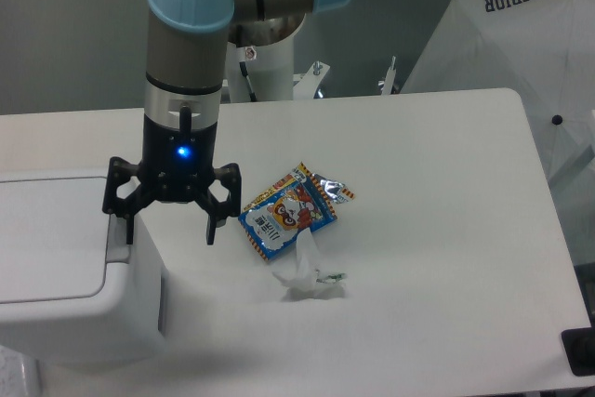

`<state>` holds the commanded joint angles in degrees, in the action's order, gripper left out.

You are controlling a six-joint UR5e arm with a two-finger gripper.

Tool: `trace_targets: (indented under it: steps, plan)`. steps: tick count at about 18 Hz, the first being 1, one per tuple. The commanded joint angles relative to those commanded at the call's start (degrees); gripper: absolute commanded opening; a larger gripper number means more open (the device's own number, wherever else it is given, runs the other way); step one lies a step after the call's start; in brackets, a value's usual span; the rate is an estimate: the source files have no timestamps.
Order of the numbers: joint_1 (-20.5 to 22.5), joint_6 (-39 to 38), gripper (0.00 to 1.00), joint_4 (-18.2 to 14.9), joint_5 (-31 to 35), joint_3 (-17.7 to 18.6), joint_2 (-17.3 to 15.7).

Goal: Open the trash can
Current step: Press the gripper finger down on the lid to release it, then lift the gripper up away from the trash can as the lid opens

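Observation:
The trash can (84,309) is a large boxy white bin at the left edge of the table, with a flat light-grey lid panel (46,239) that lies closed and a grey push-bar strip (117,243) along its right edge. My gripper (170,227) hangs at a tilt from the arm over the bin's right side. Its black fingers (212,218) are spread wide and hold nothing. The left finger hangs at the push-bar strip; I cannot tell whether it touches it. The right finger hangs just beyond the bin's right wall.
A colourful snack packet (288,211) lies on the white table (437,230) right of the gripper, with a crumpled white tissue (305,274) in front of it. A white umbrella-like cover (530,53) stands at the back right. The arm's base (265,67) is at the back.

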<state>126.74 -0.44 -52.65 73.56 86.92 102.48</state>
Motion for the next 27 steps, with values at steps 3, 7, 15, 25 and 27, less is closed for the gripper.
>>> trace_targets:
  steps: [3,7,15,25,27]
  plan:
    - [0.0,0.0,1.0,0.0,0.0,0.0,0.18]
    - [0.0,0.0,1.0,0.0,0.0,0.09,0.26]
    - [0.0,0.09,1.0,0.0,0.0,-0.09,0.09]
    - [3.07,13.96,1.0,-0.35,3.85,-8.17,-1.14]
    - [3.78,16.34,1.0,-0.35,8.68,-8.09,-1.4]
